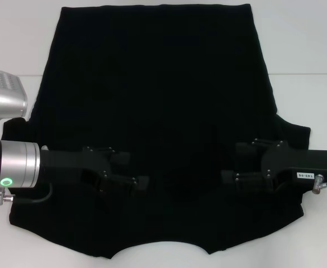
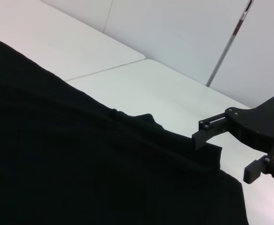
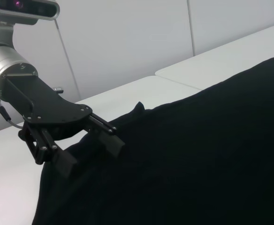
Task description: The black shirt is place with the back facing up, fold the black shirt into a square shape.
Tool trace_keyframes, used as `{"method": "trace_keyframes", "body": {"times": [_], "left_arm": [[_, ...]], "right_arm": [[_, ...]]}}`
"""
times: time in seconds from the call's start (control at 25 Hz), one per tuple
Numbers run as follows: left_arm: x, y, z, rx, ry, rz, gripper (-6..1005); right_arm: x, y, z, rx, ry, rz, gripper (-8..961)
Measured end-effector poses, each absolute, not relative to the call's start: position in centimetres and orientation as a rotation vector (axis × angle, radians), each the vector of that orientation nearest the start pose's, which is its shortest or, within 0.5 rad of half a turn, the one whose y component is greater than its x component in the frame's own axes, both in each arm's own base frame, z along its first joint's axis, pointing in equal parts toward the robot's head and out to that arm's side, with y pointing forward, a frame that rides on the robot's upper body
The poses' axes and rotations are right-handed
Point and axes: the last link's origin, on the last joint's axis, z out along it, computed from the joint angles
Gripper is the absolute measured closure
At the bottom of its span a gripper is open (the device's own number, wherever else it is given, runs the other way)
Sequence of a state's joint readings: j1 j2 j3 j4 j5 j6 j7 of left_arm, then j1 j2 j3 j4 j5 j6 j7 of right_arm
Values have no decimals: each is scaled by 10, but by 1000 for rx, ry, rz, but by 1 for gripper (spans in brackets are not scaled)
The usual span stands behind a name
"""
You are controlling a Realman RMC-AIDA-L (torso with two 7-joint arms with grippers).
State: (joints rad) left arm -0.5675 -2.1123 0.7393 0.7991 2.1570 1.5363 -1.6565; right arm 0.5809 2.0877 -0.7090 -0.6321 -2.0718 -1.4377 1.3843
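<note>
One white worktop (image 1: 308, 50) carries everything, with a seam line running across it on both sides of the cloth. One black shirt (image 1: 157, 95) lies flat on it, spread wide and plain side up, reaching from far beyond both hands to the near edge, where its neckline curves; a short sleeve sticks out on the robot's right, just beyond the right hand. Two hands work over the near part of the shirt, facing each other and well apart, with bare black cloth between them. The left hand (image 1: 134, 172) comes in from the robot's left on its silver arm, its fingers spread and low over the fabric near the shirt's left side. The right hand (image 1: 232, 164) comes in from the right, its fingers likewise spread, over the fabric beside the sleeve.
</note>
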Motion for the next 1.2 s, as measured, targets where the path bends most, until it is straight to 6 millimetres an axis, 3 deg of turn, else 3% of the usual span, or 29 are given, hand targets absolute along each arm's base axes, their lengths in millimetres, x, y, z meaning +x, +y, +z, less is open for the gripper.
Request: {"method": "trace_keyframes", "body": {"times": [0.56, 0.68, 0.88, 1.0, 1.2], "left_arm": [[-249, 341, -5, -2782, -824, -484, 121], [-253, 346, 0, -2718, -894, -505, 133], [-271, 361, 38, -2437, -1168, -636, 153], [-279, 361, 57, -2354, -1280, -687, 165], [-295, 350, 88, -2206, -1467, -775, 185]], "right_arm": [[261, 347, -15, -2729, 619, 555, 11], [261, 354, -10, -2669, 692, 583, 11], [264, 389, 18, -2381, 1048, 659, 11], [263, 412, 41, -2236, 1230, 691, 11], [251, 440, 76, -2091, 1390, 742, 11]]}}
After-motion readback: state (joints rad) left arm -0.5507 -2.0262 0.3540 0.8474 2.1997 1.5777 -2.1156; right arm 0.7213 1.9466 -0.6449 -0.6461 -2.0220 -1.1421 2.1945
